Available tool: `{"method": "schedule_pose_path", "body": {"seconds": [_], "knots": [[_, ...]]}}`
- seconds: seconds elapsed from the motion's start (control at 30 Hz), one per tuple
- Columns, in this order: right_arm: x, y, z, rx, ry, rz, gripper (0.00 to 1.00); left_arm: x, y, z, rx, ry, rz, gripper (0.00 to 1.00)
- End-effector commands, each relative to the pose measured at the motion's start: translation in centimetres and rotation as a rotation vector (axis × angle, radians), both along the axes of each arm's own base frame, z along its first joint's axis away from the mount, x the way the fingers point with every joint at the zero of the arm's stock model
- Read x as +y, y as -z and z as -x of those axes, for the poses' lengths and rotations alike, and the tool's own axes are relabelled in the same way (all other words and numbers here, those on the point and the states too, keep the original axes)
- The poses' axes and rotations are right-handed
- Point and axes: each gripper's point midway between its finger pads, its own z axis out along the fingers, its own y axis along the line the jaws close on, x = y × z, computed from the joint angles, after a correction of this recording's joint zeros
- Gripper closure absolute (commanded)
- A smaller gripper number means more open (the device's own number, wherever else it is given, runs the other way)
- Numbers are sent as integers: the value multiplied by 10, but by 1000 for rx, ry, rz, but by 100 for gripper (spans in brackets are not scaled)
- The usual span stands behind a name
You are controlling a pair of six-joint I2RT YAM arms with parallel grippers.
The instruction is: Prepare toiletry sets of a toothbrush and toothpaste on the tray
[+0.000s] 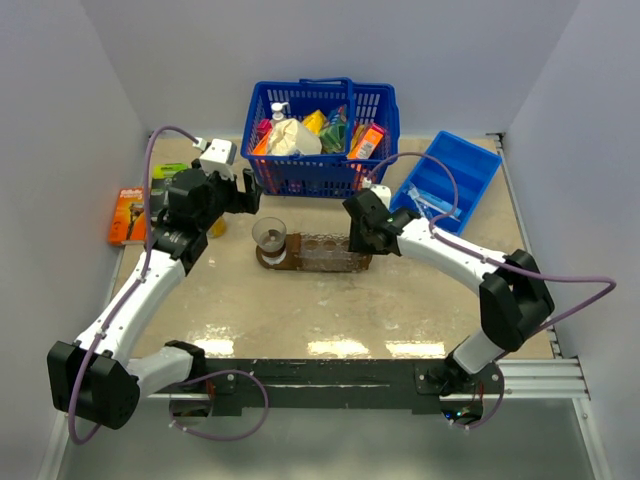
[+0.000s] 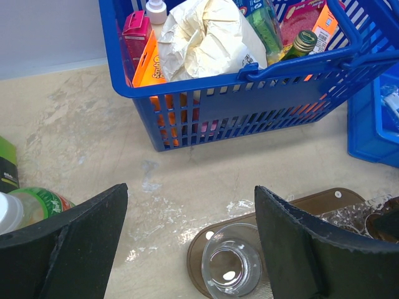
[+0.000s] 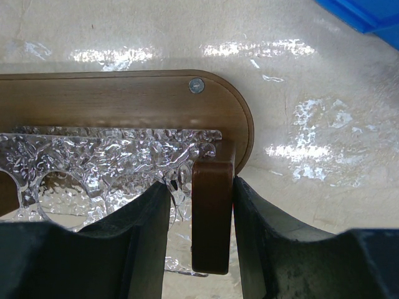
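Observation:
The tray [image 1: 300, 267] is a dark brown oval board carrying a clear bumpy rack with round holes [image 3: 93, 162]. A clear glass cup [image 1: 269, 236] stands on the tray's left end. My right gripper [image 3: 201, 185] is shut on the upright wooden end piece [image 3: 212, 218] at the tray's right end [image 3: 124, 99], pinching the rack's edge too. My left gripper [image 2: 190, 190] hangs open above the table just behind the cup [image 2: 232, 265], with nothing between its fingers. Slim whitish and blue toiletry items [image 1: 432, 204] lie in the blue bin [image 1: 470, 165]. Which of them is the toothbrush I cannot tell.
A blue basket [image 1: 322, 175] full of packets and bottles stands behind the tray, close to the left gripper [image 1: 243, 196]. An orange pack [image 1: 128, 215] and a green bottle [image 2: 34, 202] sit at the left. The right gripper [image 1: 362, 238] is next to the bin.

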Motion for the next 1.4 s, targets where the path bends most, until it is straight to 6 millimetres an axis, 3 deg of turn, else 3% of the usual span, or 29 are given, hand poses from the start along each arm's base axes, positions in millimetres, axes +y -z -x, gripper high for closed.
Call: {"method": "schedule_pose_path", "body": {"seconds": [0.0, 0.6, 1.37], "knots": [[17, -34, -24, -126, 28, -72, 100, 1, -19, -2, -63, -4, -1, 13], [21, -24, -32, -153, 21, -53, 100, 1, -18, -2, -58, -6, -5, 13], [13, -7, -25, -122, 20, -8, 100, -1, -16, -3, -52, 2, -1, 13]]}}
